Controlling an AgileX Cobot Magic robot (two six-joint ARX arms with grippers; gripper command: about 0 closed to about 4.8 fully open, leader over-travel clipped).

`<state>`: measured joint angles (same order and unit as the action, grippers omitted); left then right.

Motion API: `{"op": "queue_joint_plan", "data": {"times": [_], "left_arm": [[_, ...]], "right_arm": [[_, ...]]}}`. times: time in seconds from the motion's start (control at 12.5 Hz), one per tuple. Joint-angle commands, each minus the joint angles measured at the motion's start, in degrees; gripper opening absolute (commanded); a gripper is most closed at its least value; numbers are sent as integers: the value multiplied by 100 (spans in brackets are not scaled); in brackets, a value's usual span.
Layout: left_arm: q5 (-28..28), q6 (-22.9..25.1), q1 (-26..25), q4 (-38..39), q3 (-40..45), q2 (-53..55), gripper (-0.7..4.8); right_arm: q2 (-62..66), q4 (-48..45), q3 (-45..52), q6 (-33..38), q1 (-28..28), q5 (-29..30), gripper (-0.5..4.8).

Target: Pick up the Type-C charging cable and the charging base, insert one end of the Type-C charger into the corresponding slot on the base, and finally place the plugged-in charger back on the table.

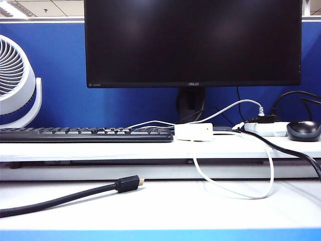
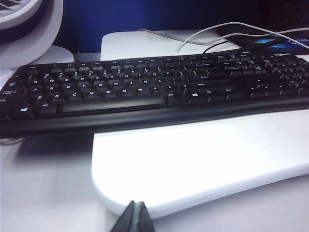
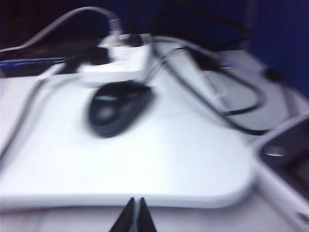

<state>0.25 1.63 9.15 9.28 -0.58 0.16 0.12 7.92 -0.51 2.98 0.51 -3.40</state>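
The charging base point(image 1: 193, 131), a small white block, lies on the raised shelf right of the keyboard. The thin white Type-C charging cable point(image 1: 241, 193) hangs off the shelf below the base. It loops over the table point(image 1: 160, 213) and climbs back to the base's right end. The slot is too small to make out. Neither arm shows in the exterior view. My left gripper point(image 2: 137, 209) is shut and empty, low in front of the shelf's rounded corner. My right gripper point(image 3: 135, 205) is shut and empty before the shelf edge on the mouse side.
A black keyboard point(image 1: 85, 134) and a white fan point(image 1: 15, 83) stand at the left, with a monitor point(image 1: 193, 42) behind. At the right are a white power strip point(image 1: 268, 128) and a black mouse point(image 1: 303, 129). A thick black gold-tipped cable point(image 1: 75, 195) crosses the table's front left.
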Motion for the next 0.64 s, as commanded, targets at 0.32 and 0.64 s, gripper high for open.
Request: {"op": "queue_joint_plan", "data": {"times": [0.32, 0.64], "left_arm": [[-4, -15, 4, 63, 11, -13, -5], [-4, -15, 4, 63, 11, -13, -5]], "right_arm": [[-9, 162, 46, -791, -555, 599, -6], [-9, 162, 46, -791, -538, 601, -6]]}}
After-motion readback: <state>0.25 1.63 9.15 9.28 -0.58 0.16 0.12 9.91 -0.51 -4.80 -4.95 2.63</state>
